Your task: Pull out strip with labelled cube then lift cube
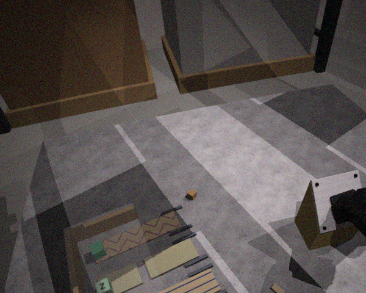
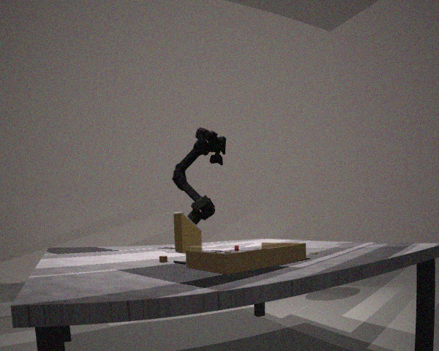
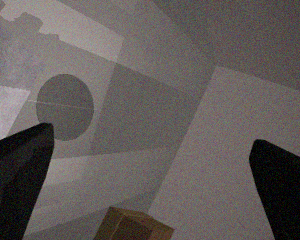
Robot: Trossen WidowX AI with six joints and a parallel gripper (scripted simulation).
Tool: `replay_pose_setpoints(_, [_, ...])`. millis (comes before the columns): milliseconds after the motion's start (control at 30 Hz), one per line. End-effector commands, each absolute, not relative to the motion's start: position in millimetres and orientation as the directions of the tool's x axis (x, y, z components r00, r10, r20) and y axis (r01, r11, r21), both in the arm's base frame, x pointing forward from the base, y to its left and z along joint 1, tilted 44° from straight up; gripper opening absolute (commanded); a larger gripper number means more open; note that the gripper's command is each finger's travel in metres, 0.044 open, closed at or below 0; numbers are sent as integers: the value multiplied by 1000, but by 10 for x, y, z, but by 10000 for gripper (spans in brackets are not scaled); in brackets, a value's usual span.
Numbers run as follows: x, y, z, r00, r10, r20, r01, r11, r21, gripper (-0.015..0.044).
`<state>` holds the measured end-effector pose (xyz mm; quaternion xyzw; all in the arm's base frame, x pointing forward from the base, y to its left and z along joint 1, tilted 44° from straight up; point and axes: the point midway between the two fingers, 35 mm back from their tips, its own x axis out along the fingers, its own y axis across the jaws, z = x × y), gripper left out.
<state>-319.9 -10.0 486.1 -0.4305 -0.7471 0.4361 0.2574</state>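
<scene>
Exterior view: tool (image 2: 216, 159), released, hangs high, well apart from labelled cube (image 1: 102, 285).

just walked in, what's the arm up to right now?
Nothing handled yet. The arm is raised high above the table, gripper open and empty. In the top view, strips lie in a low wooden frame: a zigzag-patterned strip with a dark green cube at its end, and a pale strip in two pieces, the shorter beside a light green cube labelled Z. A striped strip shows at the edge. No strip looks pulled out.
</scene>
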Motion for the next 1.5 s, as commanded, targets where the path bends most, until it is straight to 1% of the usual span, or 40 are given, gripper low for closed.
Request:
replay_pose_setpoints(0, [-3193,-95,4869,-496,868,14,417,252,-873,400])
replay_pose_setpoints(100, [-3092,-11,4983,-477,875,82,381,290,-878,400])
replay_pose_setpoints(300, [-2379,582,5323,-360,924,133,186,210,-960,400])
replay_pose_setpoints(367, [-2370,580,5349,-353,923,152,194,231,-954,400])
replay_pose_setpoints(433, [-2308,597,5428,-329,922,204,204,280,-938,400])
replay_pose_setpoints(633, [-1364,1092,5602,-166,959,231,-26,229,-973,400])
replay_pose_setpoints(733, [-1018,1199,5707,-59,956,286,-64,282,-957,400])
replay_pose_setpoints(800, [-662,1297,5695,2,959,283,-146,280,-949,400])
replay_pose_setpoints(967, [207,1429,5572,152,952,266,-336,303,-892,400])
replay_pose_setpoints(1133, [985,1413,5393,300,919,257,-510,382,-770,400])
replay_pose_setpoints(1333, [1476,1343,5200,395,888,235,-594,443,-672,400])
replay_pose_setpoints(1467, [2010,1189,4892,505,841,195,-654,520,-549,400])
